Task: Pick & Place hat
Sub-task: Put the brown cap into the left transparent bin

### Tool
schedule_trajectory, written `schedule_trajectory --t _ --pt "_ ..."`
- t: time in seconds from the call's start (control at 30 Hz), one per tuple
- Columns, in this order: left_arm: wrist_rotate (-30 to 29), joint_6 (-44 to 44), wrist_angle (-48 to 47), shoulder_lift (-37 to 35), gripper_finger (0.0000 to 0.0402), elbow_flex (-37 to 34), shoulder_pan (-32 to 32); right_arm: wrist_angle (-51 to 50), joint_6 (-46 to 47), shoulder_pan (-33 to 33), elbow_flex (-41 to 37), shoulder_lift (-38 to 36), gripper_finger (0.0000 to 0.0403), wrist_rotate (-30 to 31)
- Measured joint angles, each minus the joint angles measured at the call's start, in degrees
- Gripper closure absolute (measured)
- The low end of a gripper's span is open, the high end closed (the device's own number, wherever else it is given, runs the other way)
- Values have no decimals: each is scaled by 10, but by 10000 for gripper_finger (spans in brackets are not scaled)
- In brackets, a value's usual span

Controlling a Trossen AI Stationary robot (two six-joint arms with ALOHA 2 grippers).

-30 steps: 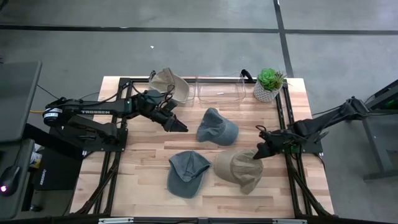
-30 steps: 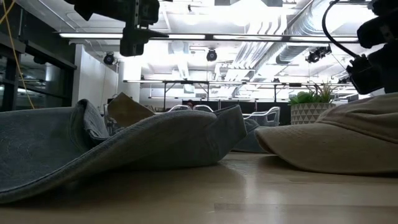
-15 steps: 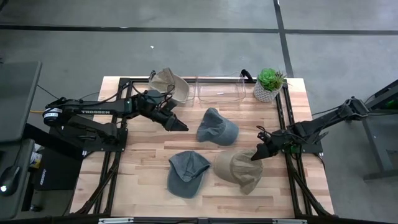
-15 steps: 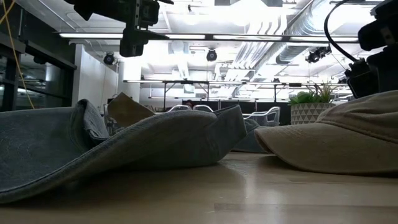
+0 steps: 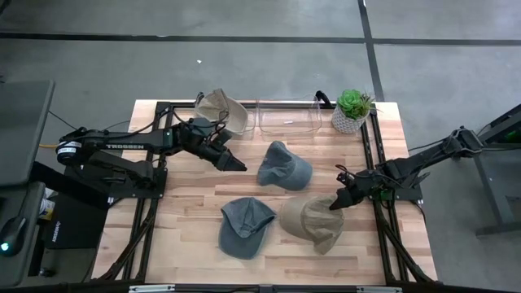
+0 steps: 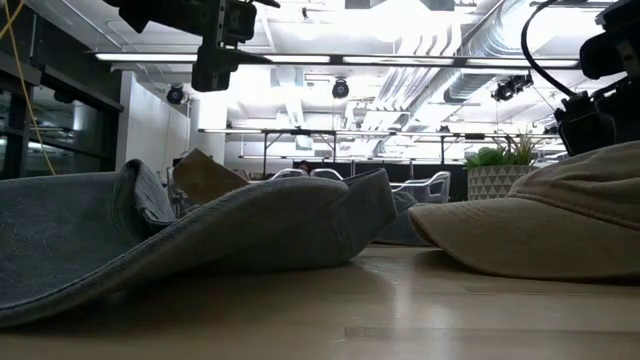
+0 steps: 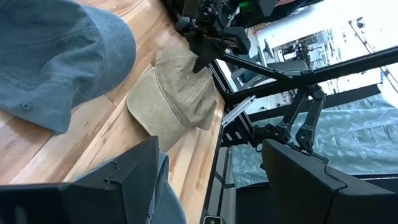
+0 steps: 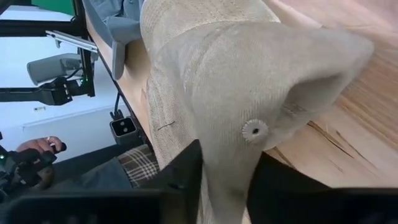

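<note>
We've got the right end effector (image 5: 335,203) clenched on the tan hat (image 5: 313,223), near the counter's (image 5: 187,207) right edge. Left end effector (image 5: 237,166) spread, nothing held, over bare wood. Low view crops the hat.

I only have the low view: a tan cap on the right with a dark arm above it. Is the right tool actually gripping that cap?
Observer: Yes. The right wrist view shows the right tool pinching a fold of the tan cap.
Operator: And the left tool?
Observer: From above, the left tool hangs open beside a grey cap, holding nothing.
Operator: Any container nearby?
Observer: A clear bin stands at the table's far edge, next to a potted plant.
</note>
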Motion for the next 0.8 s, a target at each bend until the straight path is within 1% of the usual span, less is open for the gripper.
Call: schedule_trajectory --t 0.13,0.2,0.33,0.47,0.63,0.7,0.8 --pt "0 0 0 0 138 0 0 3 -1 0 0 0 379 -1" --pt "0 0 0 0 138 0 0 13 -2 0 0 0 394 -2" --pt "0 0 0 0 138 0 0 32 -3 0 0 0 393 10" --pt "0 -2 0 0 138 0 0 34 -2 0 9 0 397 48" --pt "0 -6 0 0 138 0 0 29 -26 0 49 0 399 91" --pt "0 -10 0 0 138 0 0 11 -35 0 71 0 400 105" --pt "0 -15 0 0 138 0 0 -55 -37 0 114 2 400 125"
